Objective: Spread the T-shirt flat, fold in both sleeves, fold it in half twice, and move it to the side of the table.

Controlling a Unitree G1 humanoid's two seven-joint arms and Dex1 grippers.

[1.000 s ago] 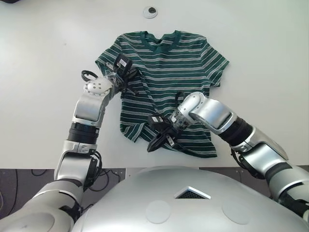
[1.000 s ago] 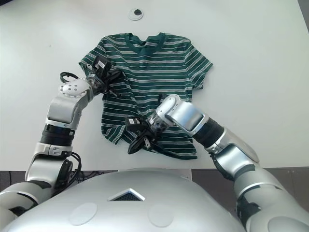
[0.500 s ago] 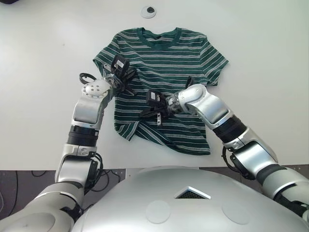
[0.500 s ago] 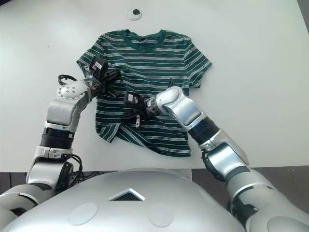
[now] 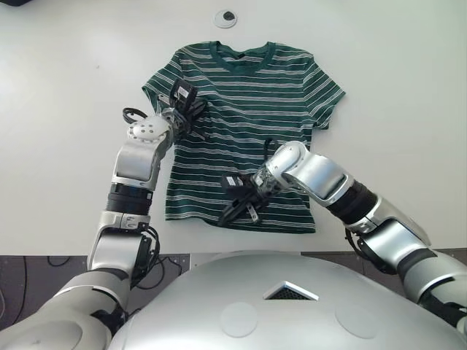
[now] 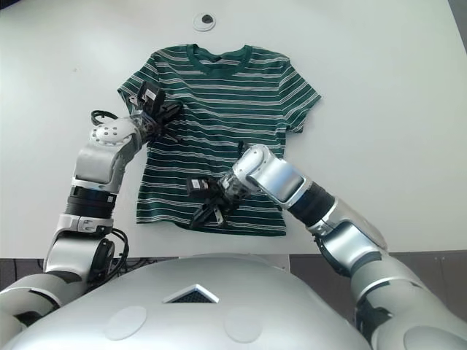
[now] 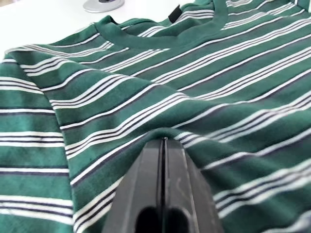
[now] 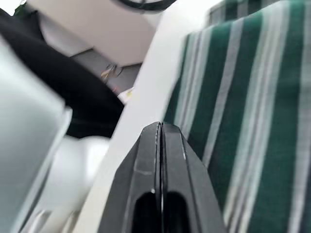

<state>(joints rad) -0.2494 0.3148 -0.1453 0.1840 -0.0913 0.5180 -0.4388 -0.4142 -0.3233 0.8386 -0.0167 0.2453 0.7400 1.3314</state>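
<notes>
A green T-shirt (image 5: 252, 87) with white stripes lies face up on the white table (image 5: 58, 146), collar at the far side and both sleeves spread out. My left gripper (image 5: 194, 118) rests on the shirt just inside its left sleeve. In the left wrist view the left gripper (image 7: 164, 141) is shut, with the T-shirt cloth (image 7: 204, 68) puckered at its tip. My right gripper (image 5: 228, 214) sits low over the bottom hem, left of centre. The right wrist view has the right gripper (image 8: 159, 125) shut, nothing seen between its fingers, beside the T-shirt hem (image 8: 252, 121).
A small round grey disc (image 5: 229, 16) sits on the table beyond the collar. The table's front edge (image 5: 58, 253) runs just below the hem, with cables (image 5: 44, 260) under it. Bare white tabletop stretches to the left and right of the shirt.
My right gripper swept up to the shirt's middle and back down to the hem. The crumpled lower left corner now lies flat and the hem runs straight. My left gripper stayed in place.
</notes>
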